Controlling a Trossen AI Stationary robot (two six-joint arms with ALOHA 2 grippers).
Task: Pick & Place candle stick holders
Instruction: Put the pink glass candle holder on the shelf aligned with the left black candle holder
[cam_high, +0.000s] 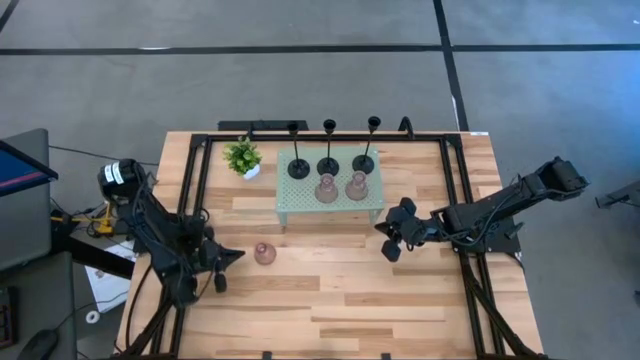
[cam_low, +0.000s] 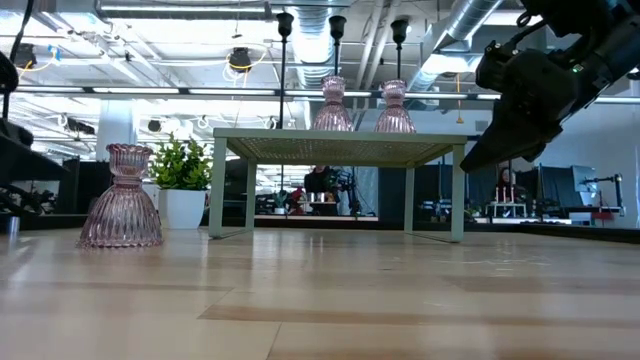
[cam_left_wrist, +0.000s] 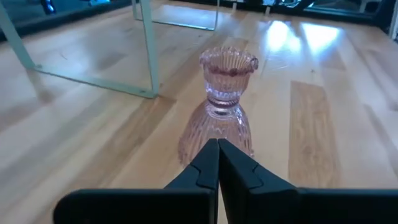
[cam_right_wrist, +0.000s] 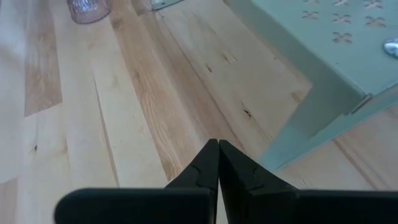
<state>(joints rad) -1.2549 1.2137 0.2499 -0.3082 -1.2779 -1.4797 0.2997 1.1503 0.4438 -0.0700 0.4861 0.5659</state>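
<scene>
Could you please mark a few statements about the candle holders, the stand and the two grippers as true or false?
1. Two pink glass candle holders stand on the mint-green perforated stand. True.
2. The third pink glass holder lies tipped over on the table. False: it stands upright on the wooden table, in front of the left gripper.
3. Both grippers are open. False: the left gripper and the right gripper are both shut, holding nothing.
4. Three black candle stick holders stand in a row on the stand's far side. True.
5. The small potted plant sits on the stand. False: it sits on the table beside the stand.
</scene>
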